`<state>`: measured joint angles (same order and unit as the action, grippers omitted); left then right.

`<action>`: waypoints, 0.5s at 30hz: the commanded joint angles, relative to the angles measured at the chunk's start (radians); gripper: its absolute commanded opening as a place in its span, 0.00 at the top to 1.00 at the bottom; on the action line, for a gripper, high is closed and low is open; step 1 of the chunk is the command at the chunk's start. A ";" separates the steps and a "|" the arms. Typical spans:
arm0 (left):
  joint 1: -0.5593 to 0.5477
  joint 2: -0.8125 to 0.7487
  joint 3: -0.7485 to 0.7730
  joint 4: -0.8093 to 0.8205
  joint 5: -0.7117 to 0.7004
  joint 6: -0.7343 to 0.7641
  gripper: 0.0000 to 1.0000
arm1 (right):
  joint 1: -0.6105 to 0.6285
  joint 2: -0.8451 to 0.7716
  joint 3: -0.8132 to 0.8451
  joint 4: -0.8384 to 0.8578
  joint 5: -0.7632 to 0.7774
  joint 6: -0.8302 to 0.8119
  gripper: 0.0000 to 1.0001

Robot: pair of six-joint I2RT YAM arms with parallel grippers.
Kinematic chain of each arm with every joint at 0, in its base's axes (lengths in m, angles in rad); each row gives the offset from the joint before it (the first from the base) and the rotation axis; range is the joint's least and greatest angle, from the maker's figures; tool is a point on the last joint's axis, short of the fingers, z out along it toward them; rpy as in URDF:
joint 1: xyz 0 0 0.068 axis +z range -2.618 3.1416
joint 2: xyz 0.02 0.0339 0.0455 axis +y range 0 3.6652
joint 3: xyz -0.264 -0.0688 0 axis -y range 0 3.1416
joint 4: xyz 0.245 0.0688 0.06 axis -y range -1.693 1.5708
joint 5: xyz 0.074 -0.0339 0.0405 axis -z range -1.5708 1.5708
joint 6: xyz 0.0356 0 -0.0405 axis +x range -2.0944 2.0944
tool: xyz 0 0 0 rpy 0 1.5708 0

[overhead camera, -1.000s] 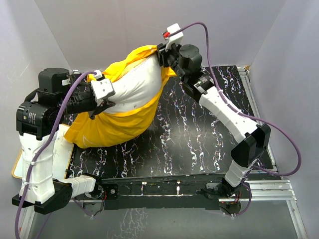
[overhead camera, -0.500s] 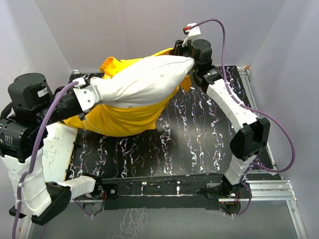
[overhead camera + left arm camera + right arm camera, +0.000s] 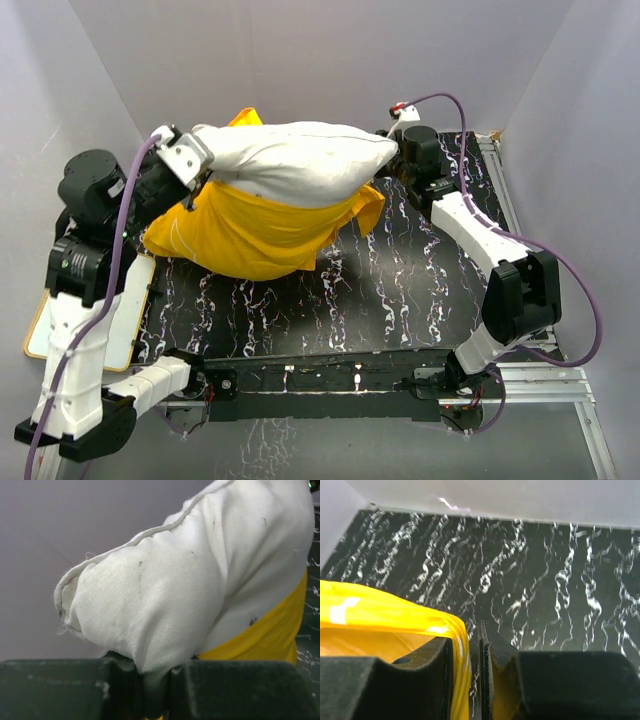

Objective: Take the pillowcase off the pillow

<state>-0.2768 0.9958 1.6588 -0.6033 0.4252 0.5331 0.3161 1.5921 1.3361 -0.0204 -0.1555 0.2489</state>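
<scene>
Top external: pillow (image 3: 300,160) hung lifted above bench (image 3: 420,290), w/ left gripper (image 3: 188,160) at its left corner & right gripper (image 3: 395,152) at its right end. Pillowcase (image 3: 250,235) sagged under pillow, looked mostly peeled.

Left wrist: fingers (image 3: 65,690) pinched pillow's white corner tight.

Right wrist: fingers (image 3: 380,685) were clamped on yellow pillowcase edge.

Best approach, I'd judge: left holds pillow firm, right draws fabric down & away from pillow, no jerks.

No legible writing/labels in any view.

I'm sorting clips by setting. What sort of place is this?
Likely a lab test booth, not a home: plain pale walls enclose a black marbled table on a metal frame, with a left robot arm and right robot arm.
</scene>
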 commanded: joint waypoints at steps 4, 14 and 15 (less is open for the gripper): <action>0.010 0.127 0.238 0.318 -0.125 -0.038 1.00 | -0.082 -0.005 -0.103 -0.008 0.233 0.041 0.70; 0.009 0.120 0.219 0.338 -0.112 -0.067 1.00 | -0.082 -0.062 0.044 -0.047 0.178 0.016 0.34; 0.009 0.118 0.220 0.340 -0.114 -0.074 1.00 | -0.082 -0.068 0.065 -0.055 0.173 0.010 0.32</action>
<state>-0.2817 1.2251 1.8435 -0.4671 0.3786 0.4603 0.2695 1.5898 1.3018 -0.0280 -0.0734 0.3149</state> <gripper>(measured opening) 0.058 0.643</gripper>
